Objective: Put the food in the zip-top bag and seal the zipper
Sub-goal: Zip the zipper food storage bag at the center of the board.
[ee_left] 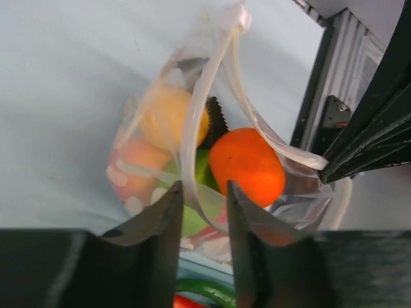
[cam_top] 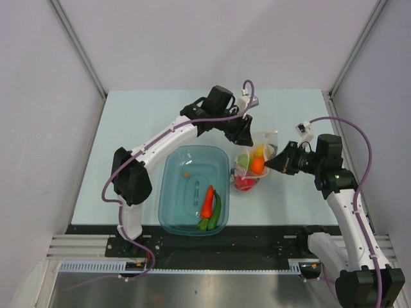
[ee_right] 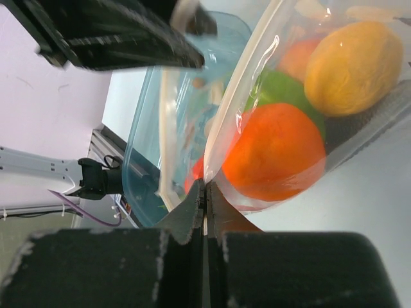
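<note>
The clear zip-top bag lies right of the teal tub with its mouth held up. Inside it are an orange, a yellow lemon, a green fruit, a peach and a red fruit. My right gripper is shut on the bag's mouth edge, right beside the orange. My left gripper is open, and the pale zipper strip runs between its fingers, close to the left one. A red pepper and a green pepper lie in the tub.
The translucent teal tub stands at the near middle of the table, touching the bag's left side. A small orange bit lies in it. The left arm reaches over the tub's far edge. Grey walls enclose the table.
</note>
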`<state>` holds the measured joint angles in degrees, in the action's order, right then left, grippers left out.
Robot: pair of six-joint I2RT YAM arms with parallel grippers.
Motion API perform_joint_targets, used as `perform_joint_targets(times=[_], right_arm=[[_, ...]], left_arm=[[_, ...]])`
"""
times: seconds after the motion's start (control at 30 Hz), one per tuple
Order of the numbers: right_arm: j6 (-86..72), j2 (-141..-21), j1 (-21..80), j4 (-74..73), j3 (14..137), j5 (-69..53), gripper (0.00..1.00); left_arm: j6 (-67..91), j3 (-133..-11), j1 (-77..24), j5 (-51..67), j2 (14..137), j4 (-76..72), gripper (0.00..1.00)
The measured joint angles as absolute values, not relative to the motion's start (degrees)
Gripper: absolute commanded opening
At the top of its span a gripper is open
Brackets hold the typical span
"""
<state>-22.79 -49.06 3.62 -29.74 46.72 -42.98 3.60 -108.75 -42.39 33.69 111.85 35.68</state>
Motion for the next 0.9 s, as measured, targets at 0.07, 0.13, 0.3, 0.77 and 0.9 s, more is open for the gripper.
perform_joint_targets(times=[0.07, 0.13, 0.3, 0.77, 0.9], right_arm=[[-23.4, -49.1, 3.6, -28.5, 46.4, -42.9, 0.00], [-23.8, -49.2, 3.6, -27.7, 46.1, -42.7, 0.00], [-25.2, -50.2, 4.6, -24.4, 45.3, -41.8, 0.00], [-26.5, -51.5, 8.1, -19.2, 43.9, -40.4, 0.00], [-26.6, -52.0, 9.0, -18.2, 43.9, -39.9, 0.00]], left_arm=[[4.7, -105.9, -42.5, 36.6, 111.5, 35.1, 0.20], [6.0, -104.0, -42.7, 38.5, 111.3, 34.5, 0.20], [9.1, -101.3, -43.6, 41.8, 110.5, 32.2, 0.32], [15.8, -101.2, -43.8, 42.4, 110.0, 27.7, 0.60], [16.7, -101.2, -43.8, 42.3, 110.0, 27.5, 0.61]])
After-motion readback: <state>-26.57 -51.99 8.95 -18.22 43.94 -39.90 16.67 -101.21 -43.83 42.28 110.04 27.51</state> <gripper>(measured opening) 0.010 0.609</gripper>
